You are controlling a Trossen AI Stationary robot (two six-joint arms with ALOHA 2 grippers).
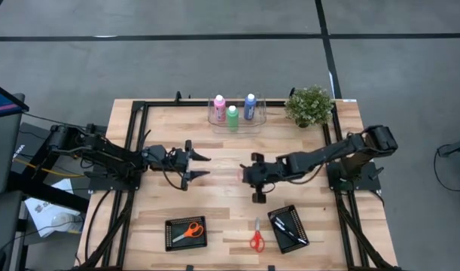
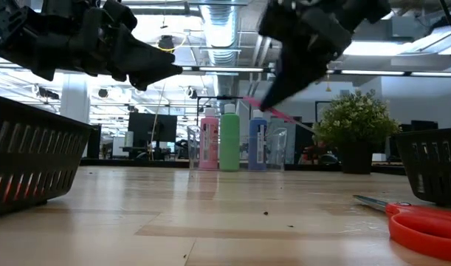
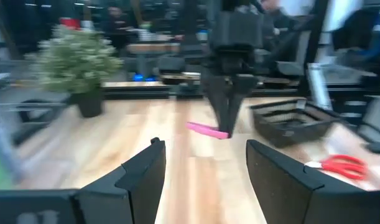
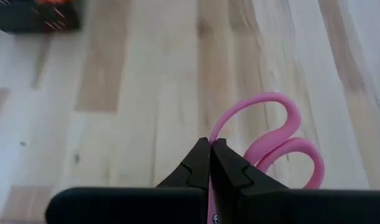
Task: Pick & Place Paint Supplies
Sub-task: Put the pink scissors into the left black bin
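Note:
Three paint bottles, pink (image 1: 219, 106), green (image 1: 232, 116) and blue (image 1: 250, 105), stand in a clear holder (image 1: 237, 124) at the table's far edge; the low view shows them (image 2: 229, 138) too. My right gripper (image 1: 243, 172) hangs over the table's middle, shut on a pair of pink scissors (image 4: 273, 140). My left gripper (image 1: 204, 165) hovers left of the middle, level and open with nothing between its fingers (image 3: 146, 174), facing the right one. Thin dark things lie in the black tray (image 1: 288, 229) near the front. My right gripper pinches the pink scissors between its two shut fingers (image 4: 202, 163), just short of the two handle loops (image 4: 264, 149), which stick out past the fingertips. The fingers slant down from the table's right. The scissors (image 2: 278, 113) hang clear of the table.
A small potted plant (image 1: 309, 105) stands at the far right. Near the front edge sit a black tray (image 1: 186, 233) with orange scissors and, loose on the wood, red scissors (image 1: 256, 235). Bare wood lies between the two arms.

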